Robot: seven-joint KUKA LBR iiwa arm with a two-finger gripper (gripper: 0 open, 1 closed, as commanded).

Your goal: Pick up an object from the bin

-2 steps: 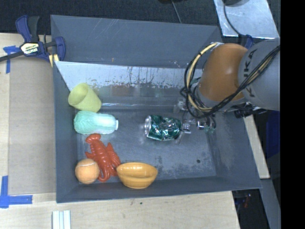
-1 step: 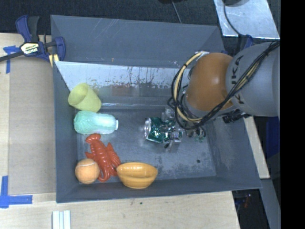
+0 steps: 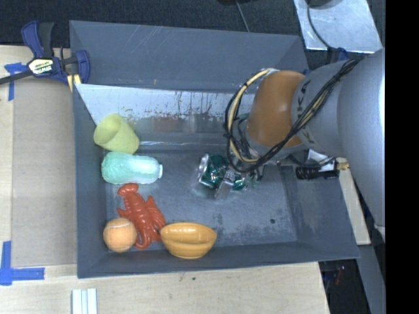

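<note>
My gripper (image 3: 220,176) hangs low over the middle of the bin, under the arm's orange cover, with a shiny dark-green crumpled object at its fingers. Farther off is a pale mint-green ribbed toy (image 3: 130,168), lying to its left near the bin's left wall. A yellow-orange bowl (image 3: 188,239) rests below and left of the gripper by the front wall. Beside the bowl lies a red toy lobster (image 3: 142,216).
A yellow-green cup (image 3: 116,133) lies on its side at the back left, above the mint toy. An orange ball (image 3: 120,235) sits in the front left corner next to the lobster. The arm and its cables cover the bin's right side.
</note>
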